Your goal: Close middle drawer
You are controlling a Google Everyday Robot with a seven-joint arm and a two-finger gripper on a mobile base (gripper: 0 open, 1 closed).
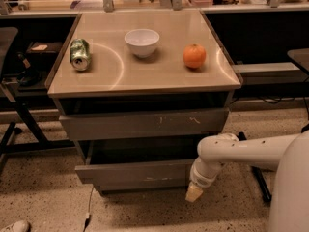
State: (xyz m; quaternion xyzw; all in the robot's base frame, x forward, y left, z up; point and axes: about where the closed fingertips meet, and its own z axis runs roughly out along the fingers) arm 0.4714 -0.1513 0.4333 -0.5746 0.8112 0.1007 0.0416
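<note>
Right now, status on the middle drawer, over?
Gripper low by the front's right end, contact unclear. Middle drawer pulled out, not yet closed. Its interior too dark to check for obstructions.

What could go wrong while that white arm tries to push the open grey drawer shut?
The gripper sits low at the right end of the wide grey middle drawer, not at its centre; pushing there might skew or jam it. It could also slip past the plain front. A hard shove may roll the green can lying on the beige cabinet top.
</note>
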